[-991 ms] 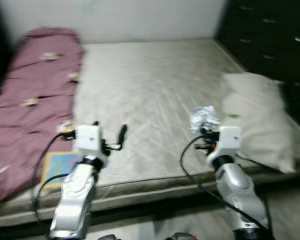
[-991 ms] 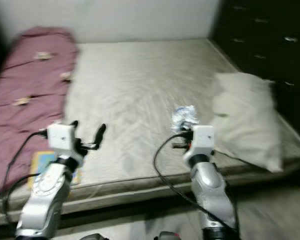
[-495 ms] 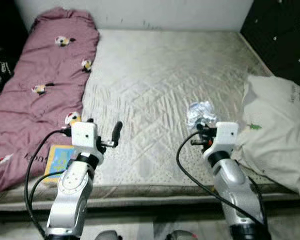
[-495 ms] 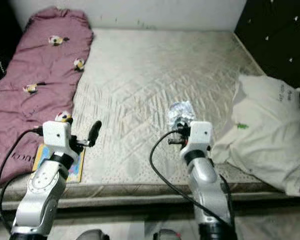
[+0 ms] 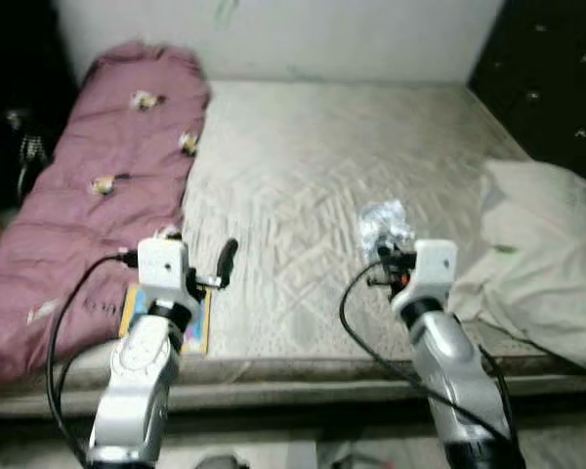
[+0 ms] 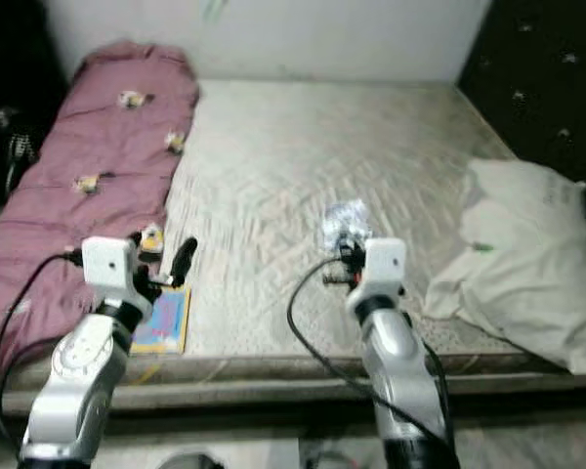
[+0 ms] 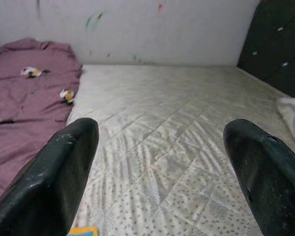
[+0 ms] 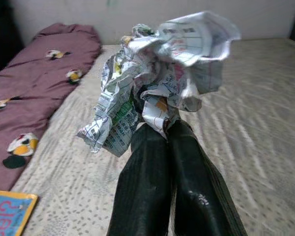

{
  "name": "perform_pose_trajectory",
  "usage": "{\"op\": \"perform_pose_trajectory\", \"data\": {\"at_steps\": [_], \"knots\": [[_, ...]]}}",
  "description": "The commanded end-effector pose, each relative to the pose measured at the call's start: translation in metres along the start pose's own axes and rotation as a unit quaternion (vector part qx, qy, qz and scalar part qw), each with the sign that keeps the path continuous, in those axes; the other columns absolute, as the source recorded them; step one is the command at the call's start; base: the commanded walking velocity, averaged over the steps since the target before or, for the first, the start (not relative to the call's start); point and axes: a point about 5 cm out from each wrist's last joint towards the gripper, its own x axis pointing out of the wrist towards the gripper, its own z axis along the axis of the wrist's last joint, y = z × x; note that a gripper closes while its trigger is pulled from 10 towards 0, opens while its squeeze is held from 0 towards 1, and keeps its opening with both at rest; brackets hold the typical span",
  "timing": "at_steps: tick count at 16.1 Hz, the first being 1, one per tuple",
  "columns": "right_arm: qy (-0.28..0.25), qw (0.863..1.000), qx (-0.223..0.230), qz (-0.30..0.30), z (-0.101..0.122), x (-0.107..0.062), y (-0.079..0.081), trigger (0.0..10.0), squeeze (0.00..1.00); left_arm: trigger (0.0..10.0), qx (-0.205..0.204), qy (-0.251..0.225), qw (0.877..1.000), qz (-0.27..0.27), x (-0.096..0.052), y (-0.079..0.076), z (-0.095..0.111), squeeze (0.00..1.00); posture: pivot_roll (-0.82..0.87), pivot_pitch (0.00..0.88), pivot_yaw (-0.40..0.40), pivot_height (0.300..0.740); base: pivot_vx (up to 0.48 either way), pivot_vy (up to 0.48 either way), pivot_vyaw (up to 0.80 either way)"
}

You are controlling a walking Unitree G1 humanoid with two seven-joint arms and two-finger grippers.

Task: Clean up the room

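A crumpled wad of printed paper sticks up from my right gripper, whose two black fingers are shut on its lower end. In the head views the paper hangs high above the bare mattress, right of its middle. My left gripper stands open over the mattress near its front edge, with nothing between its fingers. A flat, colourful book lies on the front left corner of the mattress, well below the left gripper.
A purple blanket with small cartoon prints covers the left side of the bed. A white pillow lies at the right edge. A dark, buttoned headboard stands to the right, and a white wall runs behind the bed.
The whole picture has shifted and blurred, so the camera moved. Both arms have moved a little way over the bed, and the paper stays in the right gripper.
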Motion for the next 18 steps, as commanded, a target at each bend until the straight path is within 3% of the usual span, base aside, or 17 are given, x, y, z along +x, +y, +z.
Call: {"op": "perform_pose_trajectory", "data": {"at_steps": [1,9,18], "knots": [[0.004,1.000,-0.002,-0.013,-0.0010,-0.0011,-0.0085,10.0,0.00,10.0,-0.006,-0.004,1.000,-0.008,0.0020,-0.0061,0.0020,0.00,0.01,0.000,-0.009,0.740,0.000,0.469,-0.58],[0.007,1.000,-0.005,-0.011,-0.0023,-0.0010,-0.0080,10.0,0.00,10.0,-0.015,-0.011,0.999,-0.029,0.0002,-0.0098,0.0033,0.00,0.00,0.000,-0.010,0.740,0.000,0.047,-0.14],[0.007,1.000,-0.005,-0.011,-0.0032,-0.0011,-0.0076,10.0,0.00,10.0,-0.013,-0.011,0.999,-0.039,-0.0012,-0.0112,0.0033,0.00,0.01,0.000,-0.011,0.740,0.314,0.000,0.00]]}}
